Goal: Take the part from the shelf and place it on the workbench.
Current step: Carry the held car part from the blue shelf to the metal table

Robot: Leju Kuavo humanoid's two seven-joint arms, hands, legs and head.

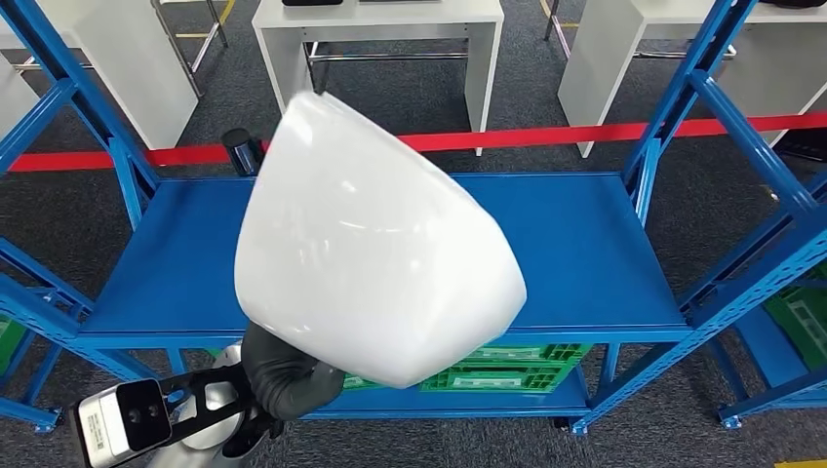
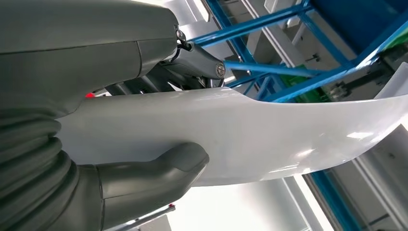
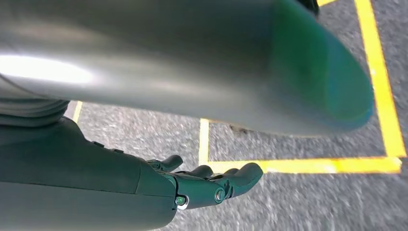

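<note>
- L robot hand (image 1: 278, 380): nearest the camera, under the lower edge of the white part (image 1: 375, 244). Wrist view shows thumb (image 2: 159, 171) on one face and dark fingers (image 2: 197, 60) on the other, i.e. pinching the part's rim.
- White part: large glossy shell, held up in front of the blue shelf (image 1: 585, 253), clear of its top deck and hiding the deck's middle.
- R robot hand (image 3: 211, 185): hangs low over grey floor with yellow tape lines (image 3: 380, 86); fingers loosely extended, holding nothing.
- Blue shelf: behind the part; green crates (image 1: 517, 369) on its lower level.
- Red barrier tape (image 1: 605, 135) and white desks (image 1: 385, 44): beyond the shelf, well apart from the part.
- Risk (judgement): one-handed edge grip on a wide, smooth shell; its bulk sits far from the hand, so it may pivot or slip when the robot turns.
- Risk (judgement): part blocks much of the head view, so it could clip the shelf's uprights (image 1: 673, 107) while being carried off.
</note>
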